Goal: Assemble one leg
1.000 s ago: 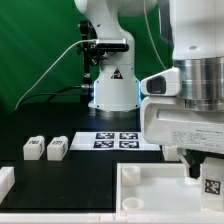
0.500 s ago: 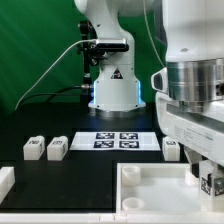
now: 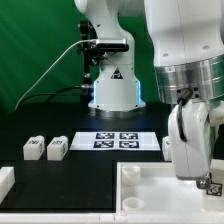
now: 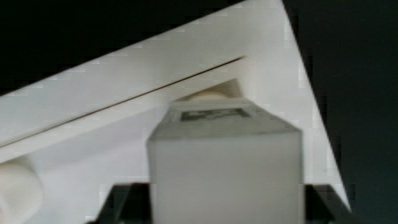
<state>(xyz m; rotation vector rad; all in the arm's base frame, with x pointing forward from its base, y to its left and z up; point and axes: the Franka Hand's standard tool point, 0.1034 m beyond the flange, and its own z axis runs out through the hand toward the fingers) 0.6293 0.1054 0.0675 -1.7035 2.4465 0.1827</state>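
My gripper (image 3: 208, 181) is shut on a leg (image 3: 213, 186), a small white post with a black-and-white tag, at the exterior view's lower right. It holds the leg over the right side of the large white tray-shaped part (image 3: 150, 186). In the wrist view the leg (image 4: 222, 160) fills the space between my gripper's (image 4: 224, 206) dark fingers, with the tray's white corner (image 4: 160, 80) beyond it. I cannot tell if the leg touches the tray. Two more legs (image 3: 33, 148) (image 3: 57, 148) lie at the left, and another (image 3: 170, 147) behind my hand.
The marker board (image 3: 120, 140) lies flat in the middle, in front of the robot base (image 3: 112, 90). A white part (image 3: 5, 182) sits at the exterior view's lower left edge. Black table (image 3: 80, 175) runs between the loose legs and the tray.
My hand has turned, carrying the held leg with it. The leg behind the hand is still partly in view. The other parts have not moved.
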